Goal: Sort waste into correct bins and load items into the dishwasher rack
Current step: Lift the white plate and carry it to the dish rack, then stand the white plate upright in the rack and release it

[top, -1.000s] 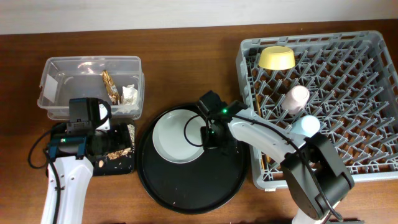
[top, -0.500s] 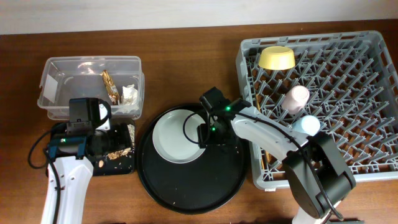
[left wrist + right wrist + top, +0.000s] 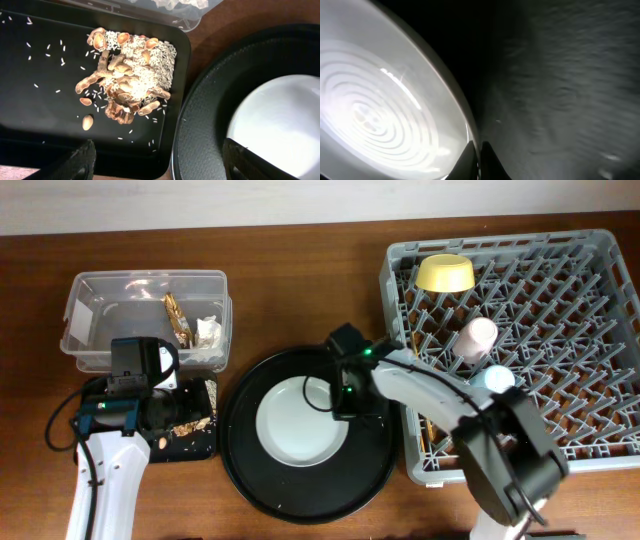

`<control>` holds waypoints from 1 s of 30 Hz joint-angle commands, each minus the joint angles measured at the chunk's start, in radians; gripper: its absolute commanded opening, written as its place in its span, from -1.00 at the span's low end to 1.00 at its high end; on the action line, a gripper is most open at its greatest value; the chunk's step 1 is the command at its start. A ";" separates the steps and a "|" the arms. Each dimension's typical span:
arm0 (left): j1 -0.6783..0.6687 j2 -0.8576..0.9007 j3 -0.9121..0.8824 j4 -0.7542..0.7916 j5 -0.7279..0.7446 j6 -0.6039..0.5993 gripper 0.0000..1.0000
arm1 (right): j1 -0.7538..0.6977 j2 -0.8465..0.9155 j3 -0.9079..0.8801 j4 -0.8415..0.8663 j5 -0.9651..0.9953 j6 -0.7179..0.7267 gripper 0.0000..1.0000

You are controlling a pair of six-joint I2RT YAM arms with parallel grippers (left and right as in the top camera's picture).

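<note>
Overhead: a dark wooden counter (image 3: pixel 300 290) runs below a pale wall strip (image 3: pixel 300 200). The right claw (image 3: pixel 345 402) is pinched on the rim of the plate (image 3: pixel 300 425), which lies left of it in the round black tray (image 3: pixel 300 495). The dishwasher rack (image 3: pixel 560 330) stands just beside the claw, on its right.

Left wrist: the left claw (image 3: pixel 165 160) gapes wide and holds nothing. The food scraps (image 3: pixel 125 85) lie ahead of it on the shallow black tray (image 3: pixel 30 90).

Right wrist: the fingertips (image 3: pixel 469 154) meet on the plate's edge.
</note>
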 commanded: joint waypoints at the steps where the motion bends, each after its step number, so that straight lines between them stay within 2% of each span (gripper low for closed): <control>1: 0.004 0.002 0.002 -0.001 0.008 -0.009 0.59 | -0.055 -0.165 0.055 -0.076 0.169 -0.037 -0.92; 3: 0.004 0.002 0.002 -0.001 0.008 -0.009 0.59 | -0.080 -0.244 0.077 -0.117 0.235 -0.066 -0.92; 6: 0.004 0.002 0.002 -0.001 0.008 -0.009 0.59 | -0.130 -0.409 0.096 -0.144 0.442 -0.092 -0.92; 8: 0.004 0.002 0.002 -0.001 0.008 -0.009 0.59 | -0.154 -0.517 0.098 -0.129 0.740 -0.092 -0.92; 12: 0.004 0.002 0.002 0.000 0.008 -0.009 0.59 | -0.159 -0.563 0.098 -0.123 1.193 -0.092 -0.92; 14: 0.004 0.002 0.002 -0.001 0.008 -0.009 0.59 | -0.159 -0.540 0.098 -0.138 1.295 -0.092 -0.92; 16: 0.004 0.002 0.002 -0.001 0.008 -0.009 0.59 | -0.158 -0.495 0.098 -0.159 1.274 -0.092 -0.92; 23: 0.004 0.002 0.002 -0.001 0.008 -0.009 0.59 | -0.156 -0.359 0.098 -0.183 0.946 -0.088 -0.92; 26: 0.003 0.002 0.002 -0.001 0.008 -0.009 0.59 | -0.156 -0.364 0.099 -0.187 0.811 -0.088 -0.58; 28: 0.003 0.002 0.002 -0.002 0.015 -0.009 0.59 | -0.156 -0.389 0.100 -0.189 0.723 -0.088 0.22; 29: 0.003 0.002 0.002 -0.001 0.019 -0.009 0.59 | -0.158 -0.439 0.110 -0.195 0.676 -0.088 0.45; 30: 0.003 0.002 0.002 -0.001 0.019 -0.009 0.59 | -0.161 -0.465 0.118 -0.200 0.663 -0.088 0.57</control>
